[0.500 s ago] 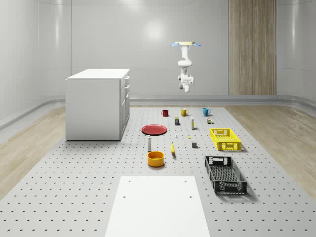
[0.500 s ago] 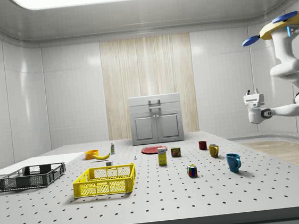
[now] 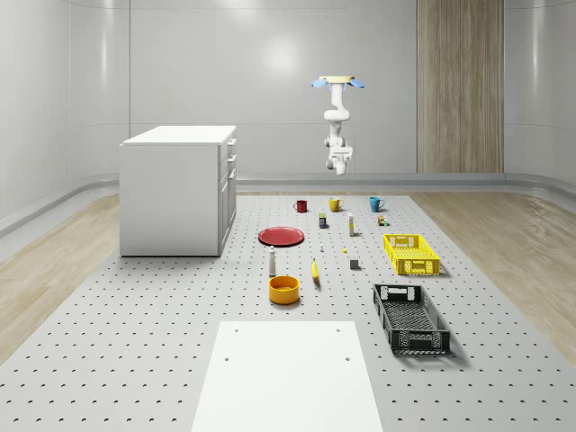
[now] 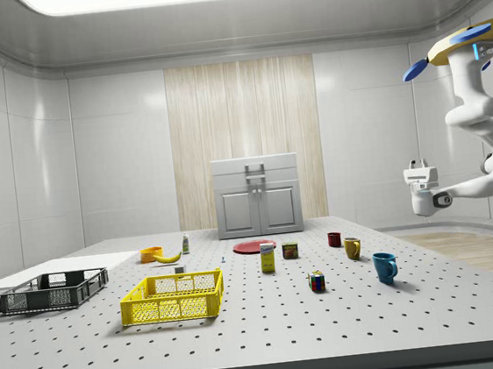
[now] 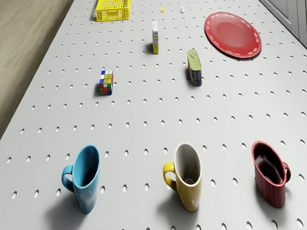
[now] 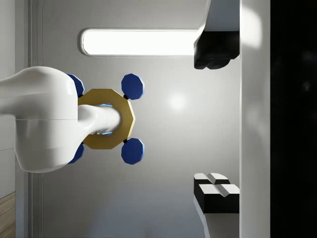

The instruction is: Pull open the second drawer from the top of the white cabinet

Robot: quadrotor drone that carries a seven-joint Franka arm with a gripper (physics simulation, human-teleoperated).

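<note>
White cabinet (image 3: pixel 178 191) sits at the table's (image 3: pixel 135 342) far-left corner in the whole-scene view, drawers shut; drone (image 3: pixel 338 82) hovers well apart from it above the mugs (image 5: pixel 184 176), gripper (image 6: pixel 216 119) open, empty.

Open air from the hovering robot to the cabinet front; clutter only low on the table.

The drone (image 3: pixel 339 82) hovers high over the far end of the table (image 3: pixel 135 360), above the red mug (image 3: pixel 301 206), yellow mug (image 3: pixel 335 204) and blue mug (image 3: pixel 375 203), its gripper (image 4: pixel 419 168) hanging well above them with fingers spread. Between it and the white cabinet (image 3: pixel 178 189) nothing stands at drawer height. The red plate (image 3: pixel 282 236) lies flat just beside the cabinet's front; bottle (image 3: pixel 272 262), banana (image 3: pixel 315 271), orange bowl (image 3: pixel 283 289), yellow crate (image 3: pixel 410 253) and black crate (image 3: pixel 410 318) sit low, farther off.
</note>
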